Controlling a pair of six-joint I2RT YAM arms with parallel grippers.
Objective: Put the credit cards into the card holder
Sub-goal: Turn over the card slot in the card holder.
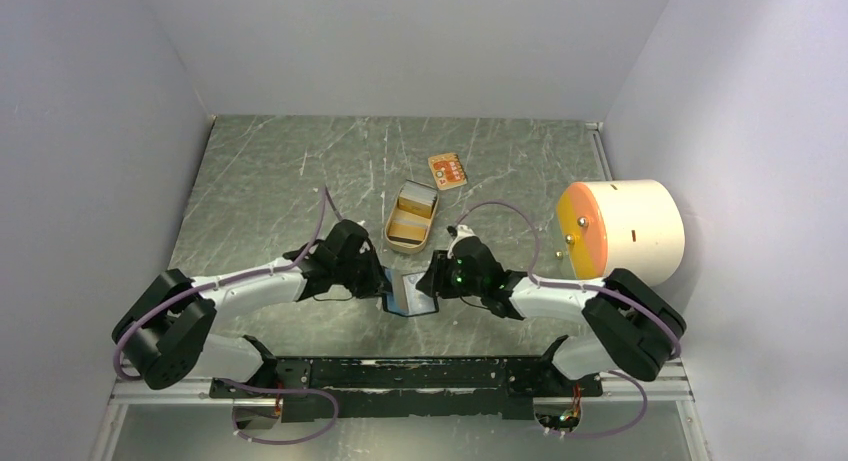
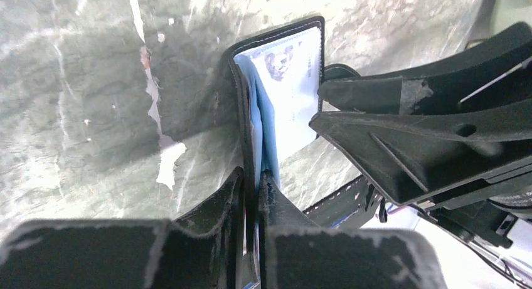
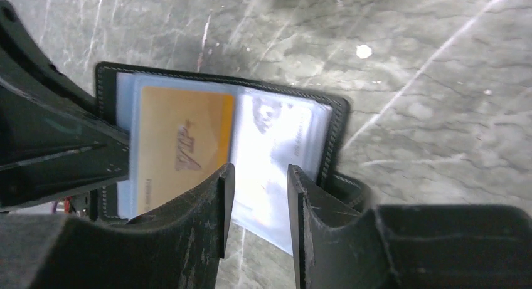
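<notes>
Marbled desk (image 1: 260, 181); left hand (image 2: 252, 176) clamped the card holder (image 3: 106, 94), tan card (image 3: 182, 138) already pocketed. Right hand (image 3: 258, 173) stood parted, gripping nothing; pale card (image 3: 276, 138) apparently only part-inserted.

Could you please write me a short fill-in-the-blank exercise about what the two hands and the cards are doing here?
1. The left hand pinches the black cover of the card holder and is ___.
2. The card beside the left hand, lying in the card holder, is ___ in colour.
3. The right hand has its fingers ___ above the pale card.
4. The white drum stands on the robot's ___ side.
Missing words: shut; tan-orange; open; right.
</notes>
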